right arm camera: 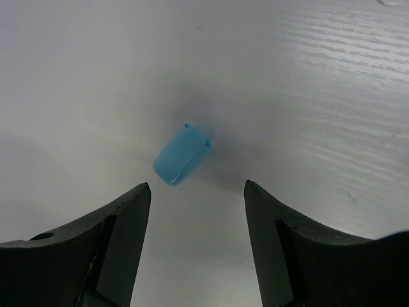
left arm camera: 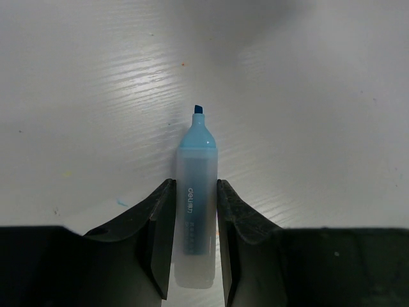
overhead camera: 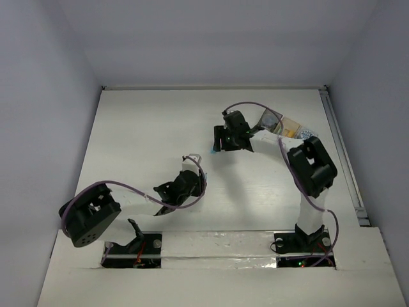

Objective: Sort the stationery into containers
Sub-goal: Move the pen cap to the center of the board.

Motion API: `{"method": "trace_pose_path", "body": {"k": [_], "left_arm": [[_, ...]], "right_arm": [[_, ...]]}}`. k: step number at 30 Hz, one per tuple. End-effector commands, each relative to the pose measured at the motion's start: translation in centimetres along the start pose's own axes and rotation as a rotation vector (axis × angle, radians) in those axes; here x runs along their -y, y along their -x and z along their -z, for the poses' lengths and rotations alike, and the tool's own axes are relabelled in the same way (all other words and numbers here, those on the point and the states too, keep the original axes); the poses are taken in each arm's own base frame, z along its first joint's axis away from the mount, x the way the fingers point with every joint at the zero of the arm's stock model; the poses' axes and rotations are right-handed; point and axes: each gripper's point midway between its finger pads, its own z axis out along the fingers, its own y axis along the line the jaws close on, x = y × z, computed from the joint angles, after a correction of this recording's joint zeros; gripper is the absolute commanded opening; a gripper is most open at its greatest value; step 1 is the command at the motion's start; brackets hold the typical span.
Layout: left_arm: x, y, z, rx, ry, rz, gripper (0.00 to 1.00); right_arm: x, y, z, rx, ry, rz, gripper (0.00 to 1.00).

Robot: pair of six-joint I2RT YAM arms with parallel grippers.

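Your left pincer is closed down to the width of a pale blue highlighter and grips it by the barrel, one finger on each side. The highlighter has no cap on, and its dark blue chisel tip points away from the wrist, out over the white desk. You cannot tell from the pictures whether the tip touches the desk.

Your right pincer is wide open and holds nothing. It hangs over a small blue cap, which lies tilted on the desk just ahead of the gap between the fingers, touching neither one.

From the top camera, the bins sit in a row at the far right of the desk, partly hidden behind your right arm. The right pincer is to their left, and the left pincer is near mid-desk, well apart from them.
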Motion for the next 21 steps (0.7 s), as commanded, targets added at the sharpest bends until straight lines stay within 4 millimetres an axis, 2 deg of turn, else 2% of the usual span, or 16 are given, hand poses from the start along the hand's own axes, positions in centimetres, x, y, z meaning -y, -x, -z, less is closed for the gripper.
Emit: {"method": "trace_pose_path", "body": {"k": [1, 5, 9, 10, 12, 13, 14, 15, 16, 18, 19, 21], "left_arm": [[-0.5, 1.1, 0.7, 0.053, 0.01, 0.074, 0.0], [-0.7, 1.6, 1.3, 0.08, -0.007, 0.098, 0.0], [-0.7, 1.6, 1.8, 0.086, -0.022, 0.11, 0.0], [-0.6, 1.7, 1.8, 0.09, -0.026, 0.112, 0.0], [-0.9, 1.7, 1.9, 0.094, -0.023, 0.119, 0.0], [-0.9, 1.7, 1.9, 0.093, -0.025, 0.122, 0.0], [-0.8, 1.8, 1.9, 0.096, -0.029, 0.124, 0.0], [-0.8, 1.7, 1.9, 0.094, -0.03, 0.125, 0.0], [-0.8, 1.7, 1.9, 0.096, -0.031, 0.125, 0.0], [-0.7, 1.8, 2.0, 0.098, -0.035, 0.127, 0.0], [-0.7, 1.8, 2.0, 0.099, -0.037, 0.126, 0.0], [-0.5, 1.8, 1.9, 0.097, -0.043, 0.125, 0.0]], "right_arm": [[-1.7, 1.8, -0.9, 0.046, -0.039, 0.06, 0.66], [-1.5, 1.5, -3.1, 0.028, -0.099, 0.082, 0.63], [-1.7, 1.2, -4.1, 0.014, -0.13, 0.125, 0.52], [-1.6, 0.6, -4.3, -0.002, -0.149, 0.143, 0.41], [-1.4, 0.0, -4.3, -0.019, -0.167, 0.183, 0.37], [-1.2, -0.1, -4.0, -0.021, -0.174, 0.199, 0.26], [-1.5, -0.5, -3.8, -0.026, -0.151, 0.253, 0.25], [-0.9, -1.7, -3.7, -0.038, -0.145, 0.278, 0.24], [-1.3, -1.1, -2.4, -0.012, -0.121, 0.304, 0.24], [-1.1, -1.7, -1.2, -0.011, -0.084, 0.406, 0.27], [-0.6, -2.2, 0.0, -0.006, -0.078, 0.444, 0.32], [0.1, -2.3, 1.0, 0.004, -0.087, 0.528, 0.42]]}}
